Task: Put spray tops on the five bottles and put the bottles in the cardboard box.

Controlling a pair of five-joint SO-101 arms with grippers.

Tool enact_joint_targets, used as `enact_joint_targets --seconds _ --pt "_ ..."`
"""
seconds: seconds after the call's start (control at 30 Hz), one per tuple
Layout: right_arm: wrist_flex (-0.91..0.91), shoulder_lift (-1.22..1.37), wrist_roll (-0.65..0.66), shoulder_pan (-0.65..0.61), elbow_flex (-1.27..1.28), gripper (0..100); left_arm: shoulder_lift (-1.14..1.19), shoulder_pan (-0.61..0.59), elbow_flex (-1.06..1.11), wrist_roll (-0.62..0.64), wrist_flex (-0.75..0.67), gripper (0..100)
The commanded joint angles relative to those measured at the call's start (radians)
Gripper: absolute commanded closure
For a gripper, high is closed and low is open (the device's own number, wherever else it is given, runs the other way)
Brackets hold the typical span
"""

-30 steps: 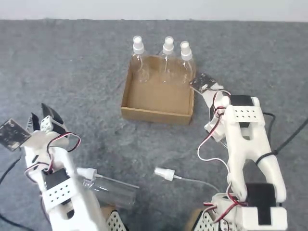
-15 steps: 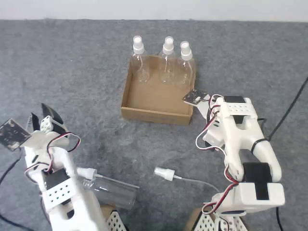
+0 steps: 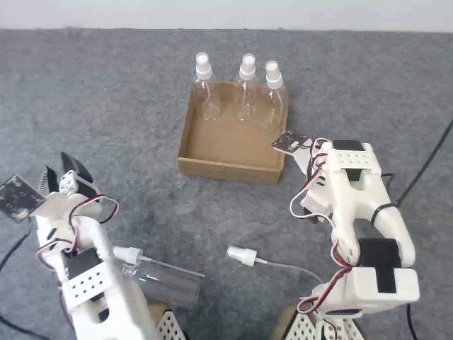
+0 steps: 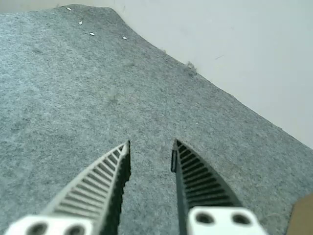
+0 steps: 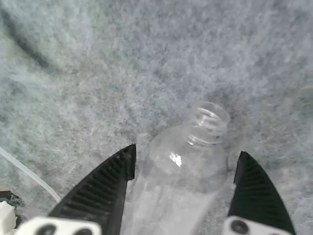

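An uncapped bottle (image 5: 186, 171) lies on the desk (image 3: 106, 106) between the spread fingers of the right end effector (image 5: 187, 152). Three capped bottles (image 3: 246, 88) stand inside the cardboard box (image 3: 230, 168). The left end effector (image 4: 149, 161) is spread, holding nothing.

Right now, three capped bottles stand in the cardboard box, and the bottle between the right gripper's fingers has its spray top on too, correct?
Not quite. The three capped bottles do stand in the cardboard box, but the bottle between the right gripper fingers has a bare, open neck, as the right wrist view shows. A loose spray top lies on the mat.
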Motion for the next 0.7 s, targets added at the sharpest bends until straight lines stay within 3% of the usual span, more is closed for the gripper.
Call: enact_joint_targets --seconds 0.0,0.1,0.27,0.67 --pt "0.01 -0.015 -0.014 0.01 -0.06 83.8 -0.021 0.005 -0.031 -0.008 -0.032 87" --pt "0.012 -0.015 -0.014 0.008 -0.06 89.6 -0.021 0.005 -0.031 -0.008 -0.032 87" --pt "0.022 -0.015 -0.02 0.01 -0.06 90.0 -0.021 0.005 -0.031 -0.008 -0.032 87" --pt "0.234 -0.125 -0.021 0.002 -0.135 94.5 -0.021 0.005 -0.031 -0.008 -0.032 87"
